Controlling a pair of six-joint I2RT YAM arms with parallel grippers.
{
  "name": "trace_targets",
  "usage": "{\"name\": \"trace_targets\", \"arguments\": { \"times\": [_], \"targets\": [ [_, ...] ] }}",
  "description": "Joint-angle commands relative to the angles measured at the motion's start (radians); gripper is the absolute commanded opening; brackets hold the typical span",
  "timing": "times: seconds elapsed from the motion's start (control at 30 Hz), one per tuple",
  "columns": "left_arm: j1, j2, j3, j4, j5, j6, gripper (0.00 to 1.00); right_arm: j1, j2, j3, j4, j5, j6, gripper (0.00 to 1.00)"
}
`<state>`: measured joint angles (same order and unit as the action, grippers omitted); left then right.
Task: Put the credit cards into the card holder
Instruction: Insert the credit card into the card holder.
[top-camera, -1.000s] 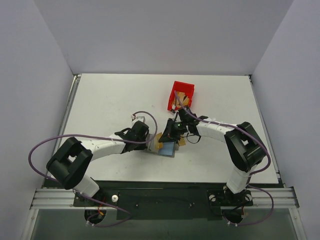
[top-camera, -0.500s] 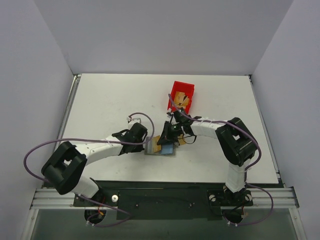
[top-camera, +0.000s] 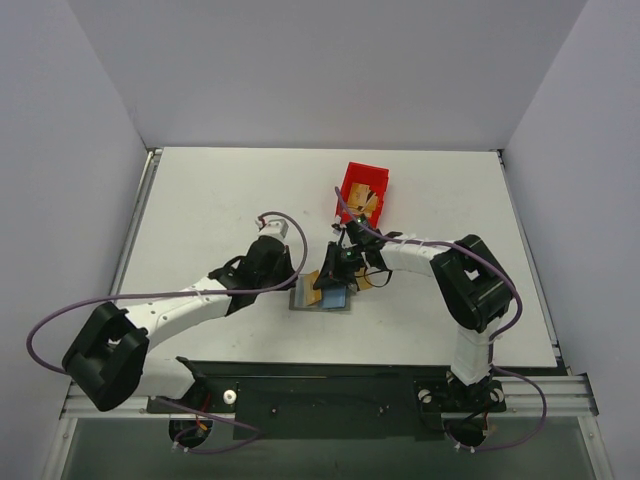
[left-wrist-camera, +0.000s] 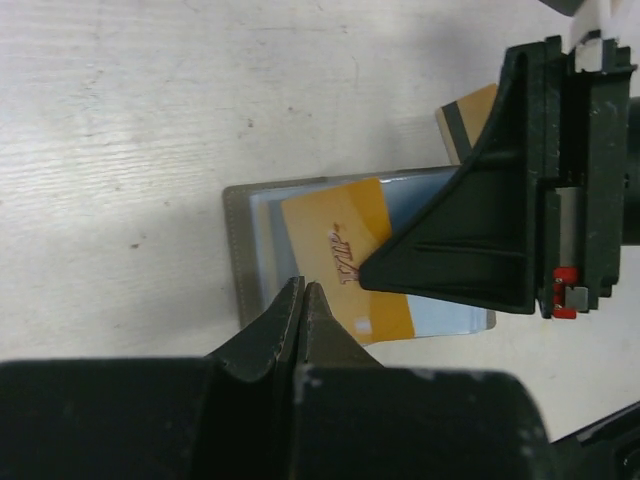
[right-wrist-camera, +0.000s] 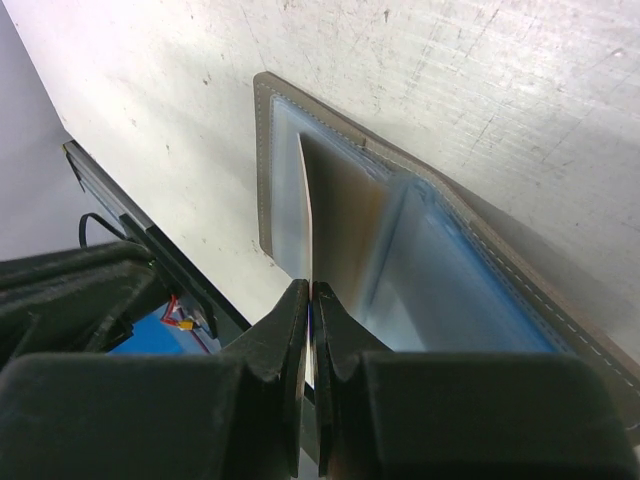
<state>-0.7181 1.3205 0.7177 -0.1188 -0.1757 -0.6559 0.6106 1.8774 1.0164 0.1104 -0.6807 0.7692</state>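
Note:
The grey card holder lies open on the table, its bluish inside up; it also shows in the top view. My right gripper is shut on a gold credit card, held on edge with its far end inside the holder. In the right wrist view the card shows as a thin line. My left gripper is shut with nothing between its jaws, its tips over the holder's near edge. A second card with a black stripe lies just beyond the holder.
A small red bin stands behind the right gripper, with a gold card in it. The left gripper is at the holder's left side. The table's front edge and a black rail run just below the holder.
The right gripper moved a little left with the card, down to the holder. The left arm swung its elbow out to the left, and its wrist drew slightly back from the holder.

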Motion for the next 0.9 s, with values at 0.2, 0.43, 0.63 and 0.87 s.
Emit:
{"name": "trace_targets", "arguments": {
  "times": [0.2,0.43,0.63,0.87],
  "targets": [
    [-0.014,0.106,-0.055,0.205,0.133,0.006,0.0,0.008,0.017,0.047,-0.025,0.01,-0.011,0.0],
    [-0.015,0.187,-0.054,0.188,0.127,-0.036,0.0,0.008,0.005,0.051,-0.028,0.012,-0.011,0.0],
    [-0.015,0.23,-0.066,0.171,0.127,-0.044,0.0,-0.002,-0.073,0.024,-0.026,0.049,-0.022,0.0],
    [-0.012,0.237,-0.095,0.163,0.124,-0.054,0.0,-0.038,-0.187,-0.053,-0.034,0.104,-0.025,0.0]
  ]
}}
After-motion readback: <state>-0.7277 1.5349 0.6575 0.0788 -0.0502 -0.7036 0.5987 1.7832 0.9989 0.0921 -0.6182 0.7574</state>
